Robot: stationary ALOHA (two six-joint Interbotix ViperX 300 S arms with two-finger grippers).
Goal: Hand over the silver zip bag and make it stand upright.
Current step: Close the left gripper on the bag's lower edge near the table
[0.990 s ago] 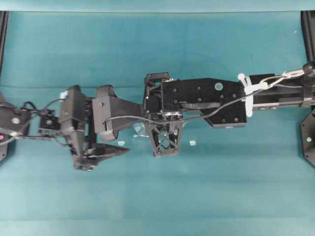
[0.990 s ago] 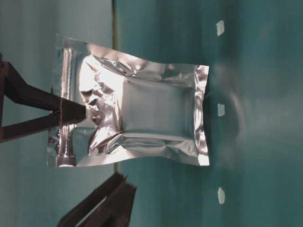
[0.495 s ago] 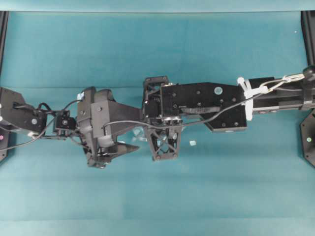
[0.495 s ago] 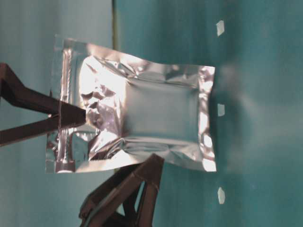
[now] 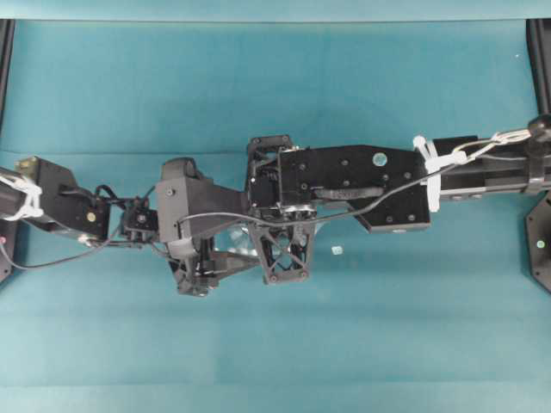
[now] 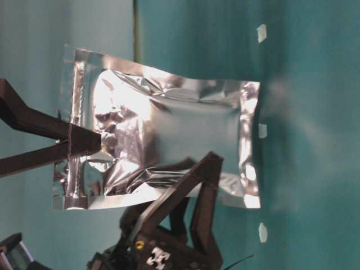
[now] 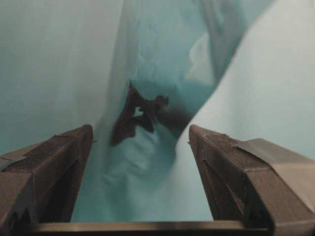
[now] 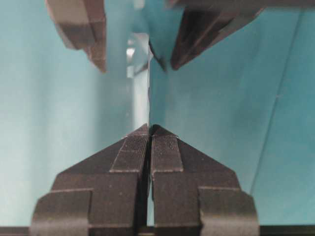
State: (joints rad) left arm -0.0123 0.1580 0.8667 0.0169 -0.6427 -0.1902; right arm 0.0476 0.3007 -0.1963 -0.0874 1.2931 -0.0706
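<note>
Table-level view: we see the shiny crinkled silver foil zip bag (image 6: 169, 140) filling mid-frame, held off the teal tabletop (image 6: 315, 84), zip strip at its left end. At left edge the right gripper (image 6: 97, 142) is clenched on the bag just beside the zip strip. From bottom centre the left gripper (image 6: 209, 169) rises in front of the bag's lower edge, one dark finger (image 6: 174, 197) overlapping the foil. Three small white scraps (image 6: 261, 32) lie on the table at right.

Overhead view, left to right: left gripper (image 5: 228, 262) at centre-left, right gripper (image 5: 271, 258) just beside it at centre; the bag is mostly hidden under both.

Left wrist view: both pads spread wide, the foil between them; we can't tell whether either touches it.

Right wrist view: pads pinched together on the bag's thin edge (image 8: 148, 98), the left gripper's fingers (image 8: 88, 29) standing apart at top, either side of the foil.
</note>
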